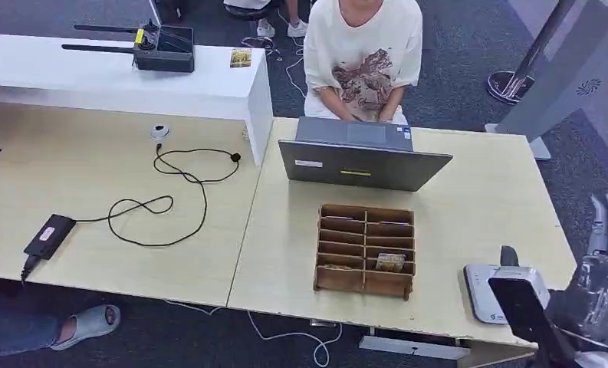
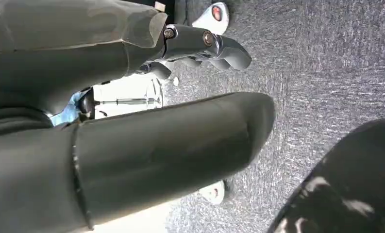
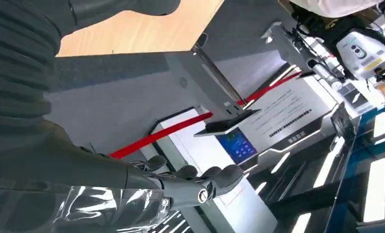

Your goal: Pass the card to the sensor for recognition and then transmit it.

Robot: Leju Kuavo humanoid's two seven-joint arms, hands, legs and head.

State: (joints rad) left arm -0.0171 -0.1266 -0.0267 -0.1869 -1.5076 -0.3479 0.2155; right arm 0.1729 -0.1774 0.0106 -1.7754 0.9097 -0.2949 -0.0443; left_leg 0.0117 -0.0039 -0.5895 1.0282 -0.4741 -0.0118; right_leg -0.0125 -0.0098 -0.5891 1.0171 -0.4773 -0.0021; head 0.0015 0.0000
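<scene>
A card (image 1: pixel 390 262) is seen in a lower right slot of the rack (image 1: pixel 366 250), near the sensor (image 1: pixel 500 291). It is judged thin, light, stiff and slippery, best pinched by its exposed edge. The right hand (image 1: pixel 601 268) is held open, empty; the left hand (image 2: pixel 200 46) grips nothing, fingers loosely apart.

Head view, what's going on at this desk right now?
A humanoid robot stands at a light wooden table. Its right hand is raised off the table's near right corner, beside a white card reader, and seems to hold nothing. A wooden slotted organizer sits mid-table with a card in one slot, untouched. A person sits opposite behind a grey laptop. The left hand hangs over carpet.
</scene>
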